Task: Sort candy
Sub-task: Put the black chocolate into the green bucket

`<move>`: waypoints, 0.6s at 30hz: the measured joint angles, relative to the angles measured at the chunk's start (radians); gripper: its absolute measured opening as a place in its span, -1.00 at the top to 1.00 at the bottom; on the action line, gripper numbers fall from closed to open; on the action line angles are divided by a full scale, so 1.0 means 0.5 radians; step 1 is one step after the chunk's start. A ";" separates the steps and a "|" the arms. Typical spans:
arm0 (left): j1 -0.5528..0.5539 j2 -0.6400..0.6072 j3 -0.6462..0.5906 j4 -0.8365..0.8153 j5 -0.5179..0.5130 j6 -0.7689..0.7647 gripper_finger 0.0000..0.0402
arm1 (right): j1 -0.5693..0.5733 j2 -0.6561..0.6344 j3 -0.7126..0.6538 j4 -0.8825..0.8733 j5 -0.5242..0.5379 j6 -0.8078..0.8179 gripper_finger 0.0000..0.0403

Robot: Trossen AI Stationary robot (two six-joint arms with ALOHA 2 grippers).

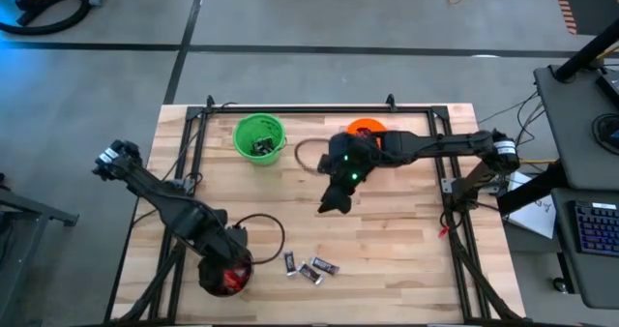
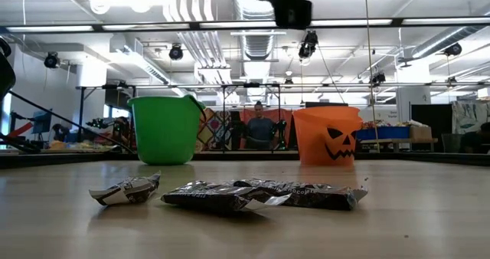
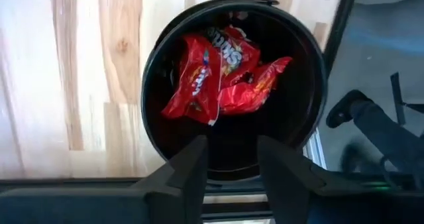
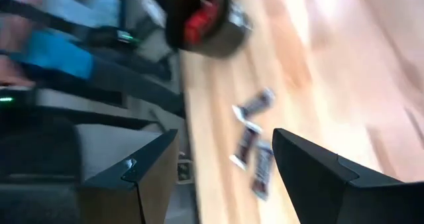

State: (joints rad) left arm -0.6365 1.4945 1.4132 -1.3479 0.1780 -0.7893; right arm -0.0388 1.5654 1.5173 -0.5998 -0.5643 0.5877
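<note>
Left gripper: positioned directly above the black bucket at the near left corner of the table; fingers parted with a clear gap between them, nothing held; straight below the fingertips, inside the bucket, lie several bright red packets, crumpled and overlapping, resting on the bucket floor

Right gripper: raised above the middle of the table, in front of the orange bucket; fingers spread wide, nothing between them; ahead of and below its fingertips, three small black-silver bars lie flat on the wood, close together, two of them touching or nearly touching; beyond those bars, farther from this gripper, stands the black bucket with red showing inside

In the high view the three bars lie just to the right of the black bucket and the left gripper, apart from both; in the low view the same bars lie in a loose row on the table surface

Green bucket: stands to the left of the right gripper, at the far side of the table; dark wrapped pieces show inside it, too small to identify; a person stands in the room beyond the table, seen between the green and orange buckets in the low view
</note>
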 joint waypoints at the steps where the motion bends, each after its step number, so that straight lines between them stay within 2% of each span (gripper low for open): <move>1: 0.000 -0.016 0.006 -0.001 -0.002 0.028 0.41 | 0.024 0.000 0.000 -0.071 0.075 0.017 -0.18; 3: 0.000 -0.052 0.041 0.001 -0.044 0.094 0.40 | 0.082 0.000 0.000 -0.217 0.248 0.049 -0.18; 5: -0.001 -0.104 0.094 0.002 -0.185 0.170 0.41 | 0.150 0.011 -0.002 -0.320 0.402 0.066 -0.18; 9: 0.001 -0.229 0.189 0.060 -0.628 0.315 0.44 | 0.310 0.064 -0.002 -0.360 0.650 0.150 -0.18; 13: 0.005 -0.401 0.197 0.313 -1.070 0.417 0.48 | 0.484 0.173 -0.002 -0.360 0.823 0.172 -0.18; 18: 0.007 -0.581 0.194 0.645 -1.437 0.668 0.54 | 0.647 0.387 -0.003 -0.352 0.972 0.174 -0.17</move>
State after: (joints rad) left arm -0.6331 1.2038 1.5105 -1.0253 -0.5404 -0.4554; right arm 0.2850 1.7589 1.5158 -0.7759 -0.0782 0.6748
